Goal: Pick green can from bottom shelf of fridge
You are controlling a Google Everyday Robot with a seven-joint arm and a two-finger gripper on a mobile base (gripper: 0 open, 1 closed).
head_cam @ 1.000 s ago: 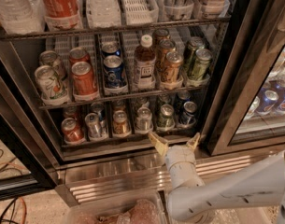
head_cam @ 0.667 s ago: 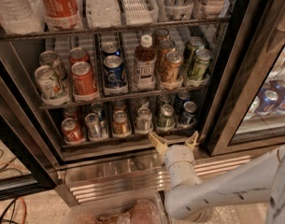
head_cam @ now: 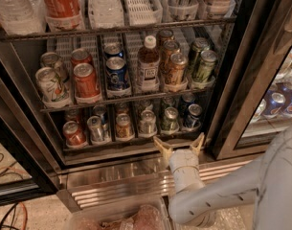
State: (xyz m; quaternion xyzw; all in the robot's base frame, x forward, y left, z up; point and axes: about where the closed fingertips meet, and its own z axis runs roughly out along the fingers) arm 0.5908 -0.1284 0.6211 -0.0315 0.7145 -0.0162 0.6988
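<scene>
The fridge [head_cam: 231, 80] stands open, black door frames on both sides. The bottom shelf [head_cam: 112, 146] holds a row of short cans. The green can [head_cam: 170, 120], with a silver lid, stands second from the right in that row, next to a dark blue can [head_cam: 192, 116]. My gripper [head_cam: 179, 140] is open, its two tan fingers pointing up in front of the shelf's front edge. It is just below the green can and apart from it, holding nothing.
A red can [head_cam: 73, 134], a silver can [head_cam: 95, 128], an orange can [head_cam: 123, 126] and another silver can [head_cam: 147, 122] fill the left lanes. The rack above holds a bottle [head_cam: 148, 63] and tall olive cans [head_cam: 203, 65]. The ribbed steel base [head_cam: 117, 188] lies below.
</scene>
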